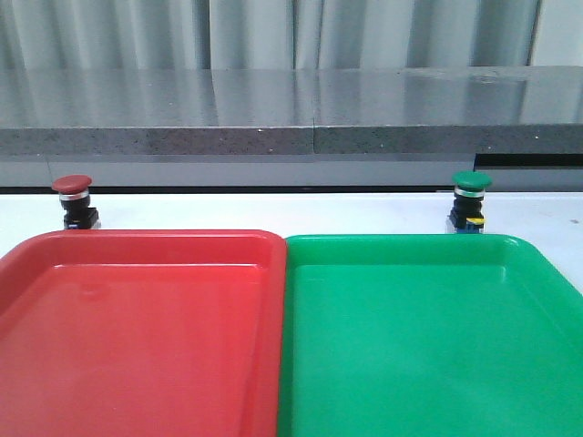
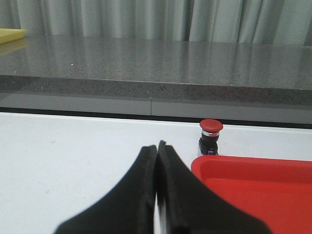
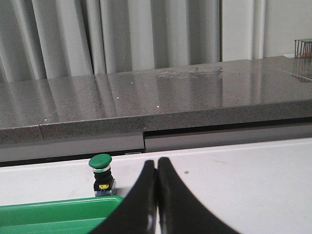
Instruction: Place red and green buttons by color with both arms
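Right now both buttons stand upright on the white table [image 1: 273, 209], outside the trays. From the front, the red button [image 1: 73, 201] sits just behind the far left corner of the red tray [image 1: 137, 250], and the green button [image 1: 470, 201] sits just behind the far edge of the green tray [image 1: 410, 250], toward its right side. Each has its cap on top, a silver ring under it and a black body resting on the table. The two trays lie side by side with their inner rims touching, red on the left, green on the right, and nothing lies in either. Neither arm shows in the front view. In the left wrist view, the left gripper [image 2: 157, 146] has its black fingers pressed together with nothing between them; it is well short of the red button, which stands at the tray's corner. In the right wrist view, the right gripper [image 3: 156, 163] is likewise closed and empty, with the green button off to one side, apart from it. A grey stone counter [image 1: 291, 105] runs behind the table.
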